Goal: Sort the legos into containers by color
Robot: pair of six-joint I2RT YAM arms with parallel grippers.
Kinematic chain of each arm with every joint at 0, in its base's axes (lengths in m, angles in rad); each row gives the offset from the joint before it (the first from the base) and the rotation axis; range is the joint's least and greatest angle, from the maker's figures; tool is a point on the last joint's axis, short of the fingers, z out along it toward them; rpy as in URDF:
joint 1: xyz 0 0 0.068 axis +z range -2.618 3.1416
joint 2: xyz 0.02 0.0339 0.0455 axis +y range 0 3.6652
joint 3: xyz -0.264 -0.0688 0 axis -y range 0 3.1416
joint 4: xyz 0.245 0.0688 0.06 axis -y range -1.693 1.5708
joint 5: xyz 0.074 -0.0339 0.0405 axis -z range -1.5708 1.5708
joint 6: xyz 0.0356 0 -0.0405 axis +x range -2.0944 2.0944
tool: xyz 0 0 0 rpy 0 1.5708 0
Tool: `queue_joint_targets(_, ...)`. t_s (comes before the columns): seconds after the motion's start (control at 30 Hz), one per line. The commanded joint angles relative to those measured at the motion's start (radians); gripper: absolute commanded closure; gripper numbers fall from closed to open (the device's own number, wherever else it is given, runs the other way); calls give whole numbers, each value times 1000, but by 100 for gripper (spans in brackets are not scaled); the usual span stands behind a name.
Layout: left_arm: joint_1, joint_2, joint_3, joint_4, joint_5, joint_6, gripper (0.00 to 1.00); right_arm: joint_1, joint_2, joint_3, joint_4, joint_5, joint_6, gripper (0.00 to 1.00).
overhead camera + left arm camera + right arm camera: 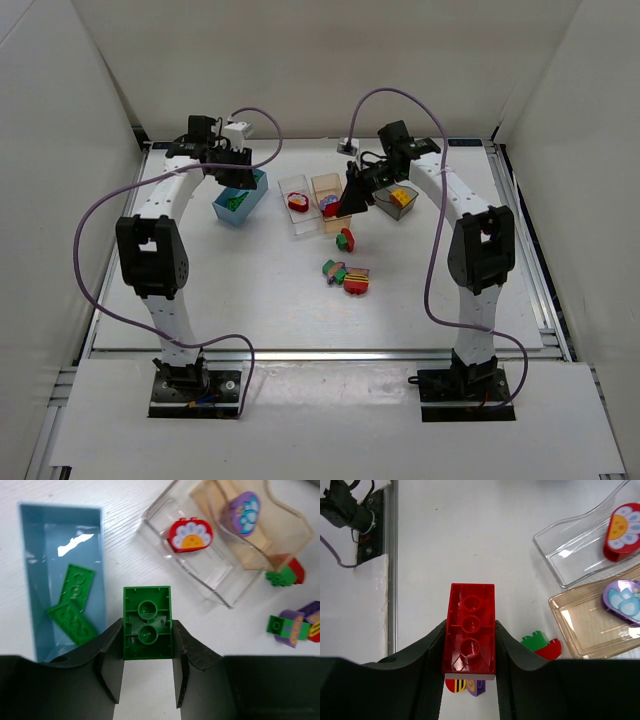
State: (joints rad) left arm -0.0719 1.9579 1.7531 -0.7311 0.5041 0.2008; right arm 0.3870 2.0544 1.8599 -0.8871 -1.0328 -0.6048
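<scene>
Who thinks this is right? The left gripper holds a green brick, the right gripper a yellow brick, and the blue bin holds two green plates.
No. The right wrist view shows the right gripper holding a red brick, not yellow. The left gripper with its green brick and the blue bin with two green plates stand.

The white desk (250, 290) held a blue bin (230, 213), clear bin (305, 226), peach bin (325, 184) and grey bin (395, 212). Near its middle lay loose bricks (346, 275).

Four open-topped plastic bins (228, 213), two flat green plastic plates (77, 584), two flower-printed rounded bricks (190, 534), two white robot arms (160, 262).
</scene>
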Motion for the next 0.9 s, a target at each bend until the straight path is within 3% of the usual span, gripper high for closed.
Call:
queue_joint_targets(0.0,14,-47,11,-1,-130,-27,90,4,-53,42,69,28,54,100)
queue_joint_targets(0.33,24,38,57,-34,-226,-52,88,7,-53,77,125,123,145,100)
queue_joint_targets(0.47,32,65,62,-44,-251,-64,74,7,-43,93,146,161,168,100)
queue_joint_targets(0.53,34,81,68,-47,-272,-70,63,7,-36,107,154,177,180,100)
queue_joint_targets(0.63,38,85,80,-47,-269,-70,42,9,-20,127,162,189,185,100)
queue_joint_targets(0.67,41,85,83,-47,-263,-70,27,7,-13,131,162,194,186,100)
queue_joint_targets(0.7,43,84,86,-45,-251,-69,22,7,-13,134,165,197,191,100)
queue_joint_targets(0.87,60,33,126,-21,-138,-89,6,13,16,173,186,218,218,100)
